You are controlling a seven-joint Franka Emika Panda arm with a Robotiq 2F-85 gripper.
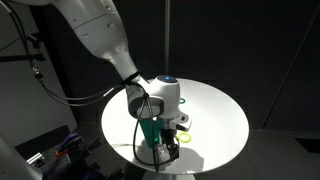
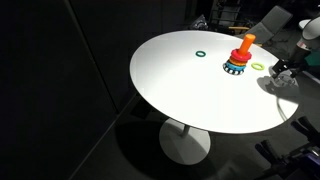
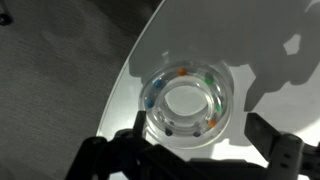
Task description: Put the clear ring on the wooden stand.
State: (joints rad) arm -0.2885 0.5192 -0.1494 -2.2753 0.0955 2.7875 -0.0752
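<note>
The clear ring (image 3: 186, 130) lies flat on the white round table (image 3: 250, 30) close to its curved edge, with grey floor (image 3: 50, 90) beyond the rim. Seen from the wrist it is a thick transparent band with small coloured specks in orange, green and blue scattered inside it. The gripper (image 3: 195, 152) hangs right above it with the jaws spread wide: one dark finger stands off to each side of the ring at the bottom of the wrist view. Neither appears to touch the ring, so the pincer is released and grasps nothing. In an exterior view the gripper (image 1: 168, 150) points down at the near edge of the table (image 1: 220, 110), with the white arm (image 1: 100, 35) reaching in from above; the ring itself is too faint there to make out, though it probably sits just under the fingertips. In an exterior view the wooden stand (image 2: 240, 58) stands upright on the table (image 2: 180, 90), an orange peg on a dark round base, well apart from the gripper (image 2: 281, 75). A yellow-green ring (image 2: 259, 66) lies between the stand and the gripper, and a dark green ring (image 2: 201, 54) lies on the stand's far side.
</note>
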